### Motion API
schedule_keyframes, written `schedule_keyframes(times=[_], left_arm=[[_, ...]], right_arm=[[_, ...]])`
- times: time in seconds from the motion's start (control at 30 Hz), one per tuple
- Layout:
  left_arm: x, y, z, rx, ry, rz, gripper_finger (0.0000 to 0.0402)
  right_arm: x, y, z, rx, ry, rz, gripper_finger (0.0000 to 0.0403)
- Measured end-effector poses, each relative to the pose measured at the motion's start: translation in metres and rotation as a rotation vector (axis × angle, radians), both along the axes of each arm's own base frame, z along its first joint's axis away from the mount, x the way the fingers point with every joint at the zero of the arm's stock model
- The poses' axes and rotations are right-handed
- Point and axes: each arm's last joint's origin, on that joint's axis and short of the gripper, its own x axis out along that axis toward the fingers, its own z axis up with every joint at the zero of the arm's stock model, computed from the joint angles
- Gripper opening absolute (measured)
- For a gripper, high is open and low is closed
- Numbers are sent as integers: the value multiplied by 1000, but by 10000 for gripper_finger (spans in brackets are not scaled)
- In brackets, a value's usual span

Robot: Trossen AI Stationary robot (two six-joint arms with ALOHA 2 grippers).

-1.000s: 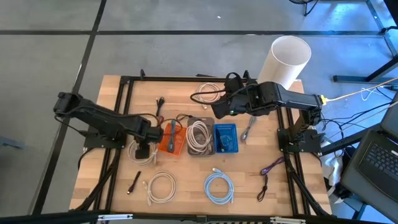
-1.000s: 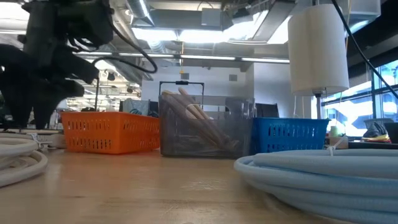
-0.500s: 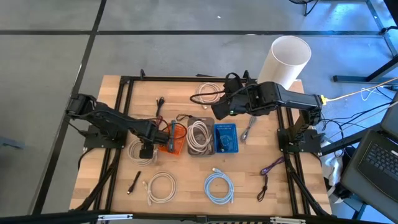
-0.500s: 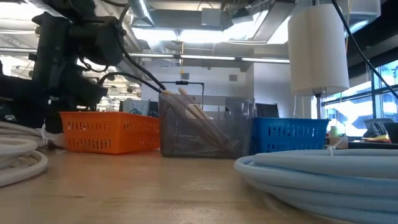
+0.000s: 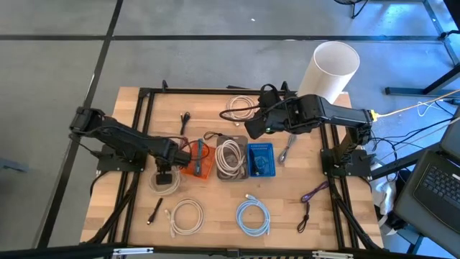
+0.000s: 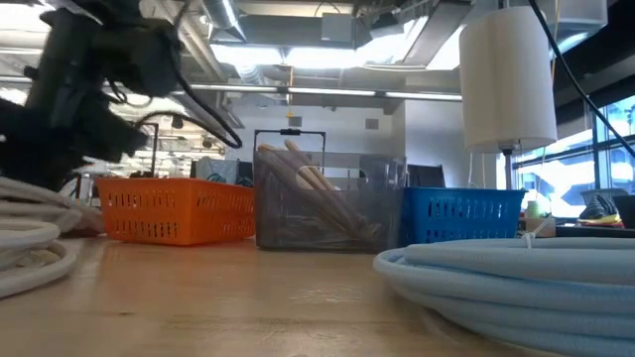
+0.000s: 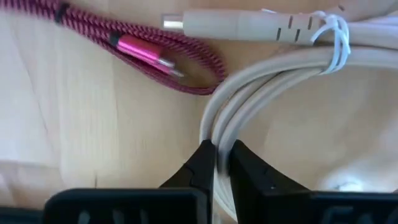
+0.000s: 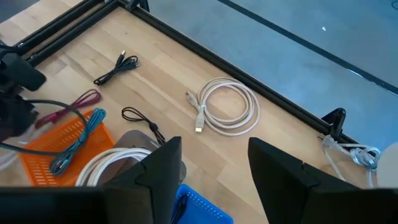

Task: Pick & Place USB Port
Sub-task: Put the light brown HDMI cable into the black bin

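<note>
Beige cable coil (image 5: 164, 180) sits on table (image 5: 215, 216) just left of orange basket (image 5: 195, 161), L gripper (image 7: 217, 163) clenched on its strands. Vs half a sec ago, L arm has pulled back slightly and coil edge looks lifted in low view, so pick likely underway, placing not yet done. Pink cable (image 7: 149, 53) lies beside. R gripper (image 8: 208, 163) hangs spread, empty, over table behind blue basket.
</note>
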Motion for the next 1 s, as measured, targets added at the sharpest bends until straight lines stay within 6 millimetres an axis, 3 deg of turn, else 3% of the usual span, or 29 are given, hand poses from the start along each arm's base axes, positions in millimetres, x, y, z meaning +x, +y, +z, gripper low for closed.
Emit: schedule_keyframes(times=[0.27,0.53,0.7,0.83,1.0], left_arm=[[-22,-5,49,-22,-104,73,22],[-26,-2,114,-51,-481,198,21],[-10,-1,148,-87,-827,220,21],[12,6,162,-86,-1053,173,21],[43,28,156,-97,-1068,118,20]], right_arm=[[0,0,0,0,0,0,188],[0,0,0,-7,13,8,188],[-1,0,0,-16,22,17,188],[-1,0,0,-23,22,14,188],[-1,0,0,-30,33,28,188]])
